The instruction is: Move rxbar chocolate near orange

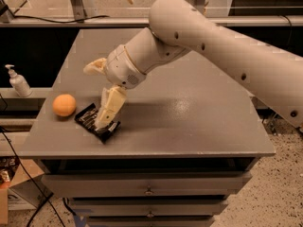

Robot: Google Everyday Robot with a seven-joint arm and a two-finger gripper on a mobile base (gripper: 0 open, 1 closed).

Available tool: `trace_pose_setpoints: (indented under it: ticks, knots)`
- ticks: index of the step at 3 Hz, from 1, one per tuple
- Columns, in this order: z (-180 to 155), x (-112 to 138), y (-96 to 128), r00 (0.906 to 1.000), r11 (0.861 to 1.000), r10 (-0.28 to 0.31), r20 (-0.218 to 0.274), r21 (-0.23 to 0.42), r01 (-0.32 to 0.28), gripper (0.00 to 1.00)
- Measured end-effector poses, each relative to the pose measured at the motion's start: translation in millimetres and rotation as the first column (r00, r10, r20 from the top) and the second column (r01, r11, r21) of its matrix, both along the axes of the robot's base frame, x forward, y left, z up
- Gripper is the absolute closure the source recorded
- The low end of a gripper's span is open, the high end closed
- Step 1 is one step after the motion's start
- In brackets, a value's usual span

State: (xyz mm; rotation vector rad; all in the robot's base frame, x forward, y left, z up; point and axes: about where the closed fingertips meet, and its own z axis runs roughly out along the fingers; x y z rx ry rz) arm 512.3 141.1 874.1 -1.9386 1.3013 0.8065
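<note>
Camera view: you have the end effector (98, 96) spread apart over the rxbar chocolate (85, 117), flat on the worktop (199, 122) beside the orange (64, 105), so placement looks done.

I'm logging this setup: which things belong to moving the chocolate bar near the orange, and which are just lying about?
Part of the job:
rxbar chocolate, flat on the table
orange, just left of it
gripper, open, right over the bar

Just lying about:
pump bottle, off to the left
cardboard box, bottom left
</note>
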Motion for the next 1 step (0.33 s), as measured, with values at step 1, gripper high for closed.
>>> trace_pose_setpoints:
  ticks: [1]
  knots:
    - [0.0, 0.0, 0.1, 1.0, 1.0, 0.0, 0.0, 0.0, 0.0, 0.0]
